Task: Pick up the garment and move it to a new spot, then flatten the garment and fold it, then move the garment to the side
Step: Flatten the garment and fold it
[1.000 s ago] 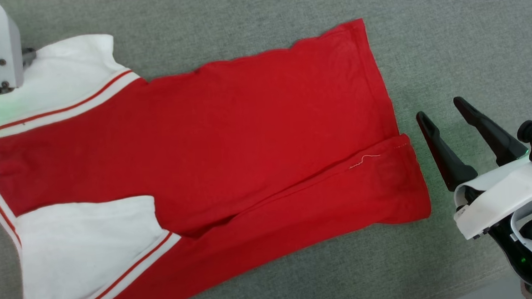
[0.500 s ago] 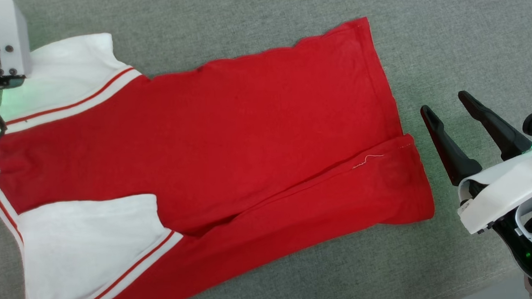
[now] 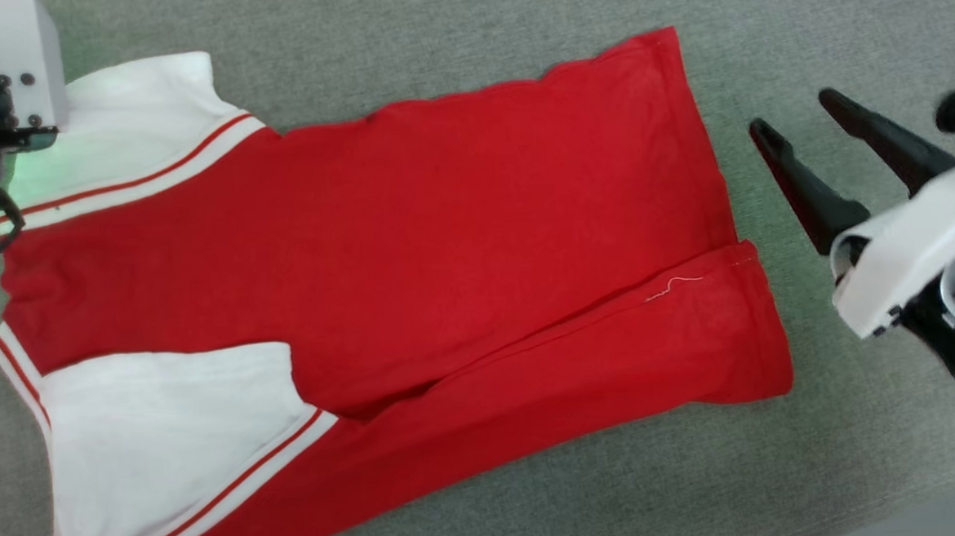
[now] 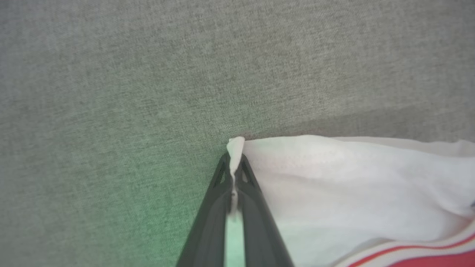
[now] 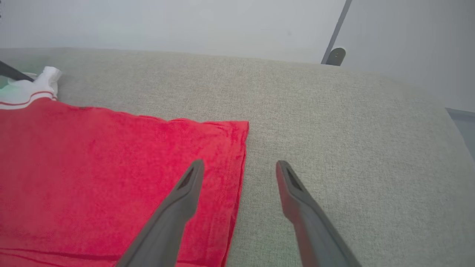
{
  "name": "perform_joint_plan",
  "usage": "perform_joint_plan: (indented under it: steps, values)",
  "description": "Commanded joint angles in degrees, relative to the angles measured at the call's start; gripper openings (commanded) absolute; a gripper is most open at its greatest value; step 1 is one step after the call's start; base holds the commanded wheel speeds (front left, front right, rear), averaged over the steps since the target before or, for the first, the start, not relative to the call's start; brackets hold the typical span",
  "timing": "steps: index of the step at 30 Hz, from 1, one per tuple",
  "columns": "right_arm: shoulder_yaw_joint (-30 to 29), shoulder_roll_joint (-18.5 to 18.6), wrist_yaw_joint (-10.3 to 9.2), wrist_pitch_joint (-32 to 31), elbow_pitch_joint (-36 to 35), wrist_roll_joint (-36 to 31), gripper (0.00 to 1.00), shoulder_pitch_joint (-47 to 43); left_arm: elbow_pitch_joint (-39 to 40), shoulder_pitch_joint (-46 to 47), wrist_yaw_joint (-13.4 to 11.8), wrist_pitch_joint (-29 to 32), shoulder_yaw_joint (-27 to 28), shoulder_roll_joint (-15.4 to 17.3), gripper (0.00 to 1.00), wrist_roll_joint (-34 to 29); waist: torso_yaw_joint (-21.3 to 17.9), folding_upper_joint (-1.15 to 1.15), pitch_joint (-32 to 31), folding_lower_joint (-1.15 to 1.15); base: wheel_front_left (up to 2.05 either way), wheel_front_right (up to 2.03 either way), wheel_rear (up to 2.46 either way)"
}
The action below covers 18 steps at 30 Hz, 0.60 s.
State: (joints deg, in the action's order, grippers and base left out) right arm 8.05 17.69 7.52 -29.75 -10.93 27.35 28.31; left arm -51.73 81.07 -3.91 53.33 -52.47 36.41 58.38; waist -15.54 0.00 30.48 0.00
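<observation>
Red jersey T-shirt (image 3: 411,247) on grey upholstery (image 3: 433,50). Left gripper (image 4: 234,160) pinches the white sleeve (image 4: 334,178) corner; right gripper (image 3: 792,111), spread wide, empty, beside the hem (image 3: 700,142).

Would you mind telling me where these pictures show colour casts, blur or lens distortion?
Head view: a green glow tints the white sleeve of the garment, and the wrist behind the right gripper is blurred. Left wrist view: green cast on the grey surface beside the left gripper. Right wrist view: the wide lens bows the surface's far edge.

place: plain indoor room | cues: grey fabric-covered surface (image 5: 334,148), bare pale wall (image 5: 148,22)
</observation>
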Motion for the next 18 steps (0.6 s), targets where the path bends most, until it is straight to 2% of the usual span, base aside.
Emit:
perform_joint_plan:
  steps: [1,13,18]
  values:
    - [0.5,0.3,-0.06,-0.5,0.3,-0.1,1.00,0.7,-1.4,-3.6,-0.2,0.9,-1.2,-1.0,0.00,0.5,0.2,0.00,0.1,0.00,0.00,0.00,0.00]
    - [2.4,1.1,-0.06,-3.1,2.8,0.8,1.00,5.4,-2.0,-2.5,0.5,-1.6,-0.7,-1.9,0.00,0.5,0.9,0.00,0.4,0.00,0.00,0.00,0.00]
    - [3.1,1.5,-0.06,-6.4,4.2,1.8,1.00,7.9,-2.4,-2.1,0.9,-1.7,-1.0,-2.2,0.00,0.4,1.0,0.00,0.5,0.00,0.00,0.00,0.00]
